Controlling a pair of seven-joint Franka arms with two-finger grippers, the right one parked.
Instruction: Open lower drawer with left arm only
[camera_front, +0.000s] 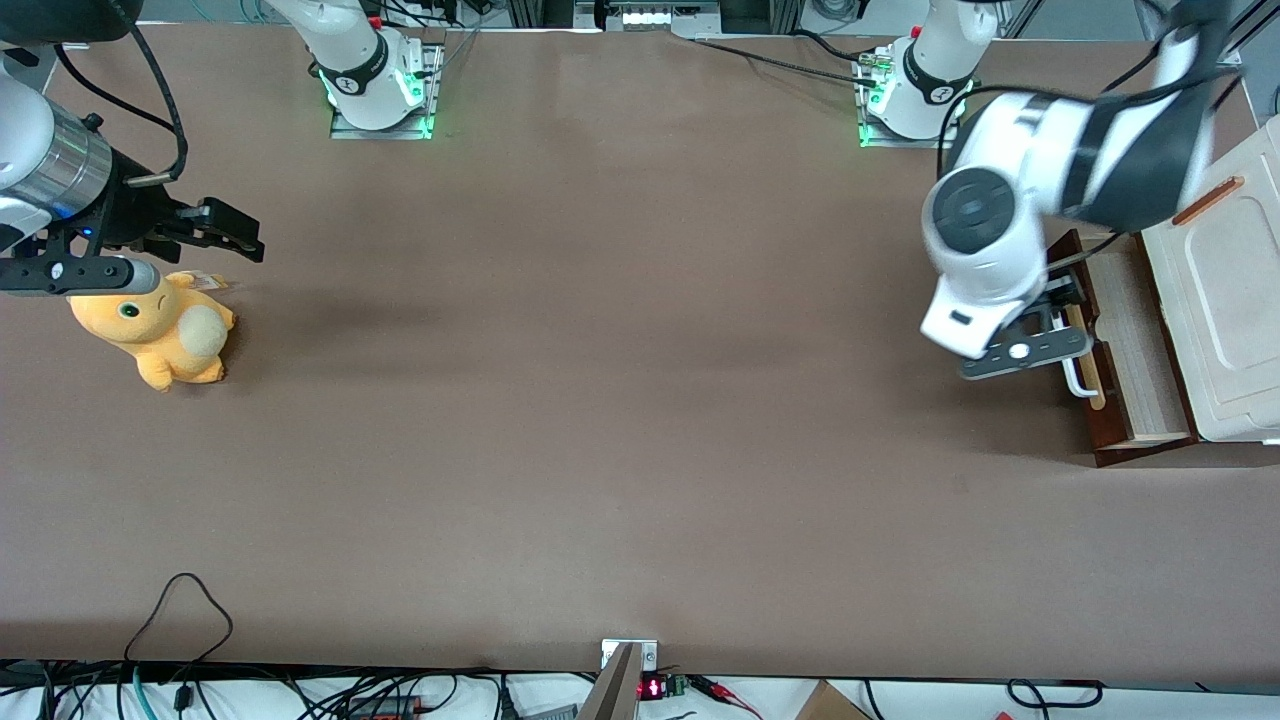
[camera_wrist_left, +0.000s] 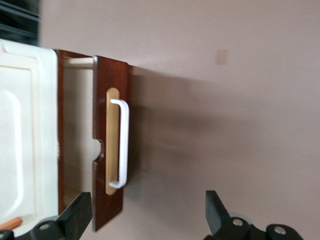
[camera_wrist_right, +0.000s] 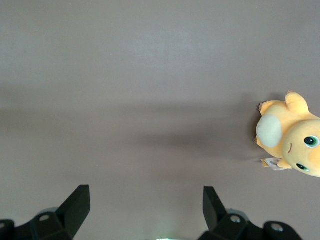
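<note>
Opening step: lower drawer sits partly pulled out from under the cream cabinet top, at the working arm's end of the table.
Gripper: fingers spread wide, holding nothing, above the white handle.
Technique: judged best to draw the handle straight outward, keeping the front square.

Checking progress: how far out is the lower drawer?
Partly open: the lower drawer front stands clear of the cabinet, pale interior showing. The open gripper hovers above the handle, holding nothing.
</note>
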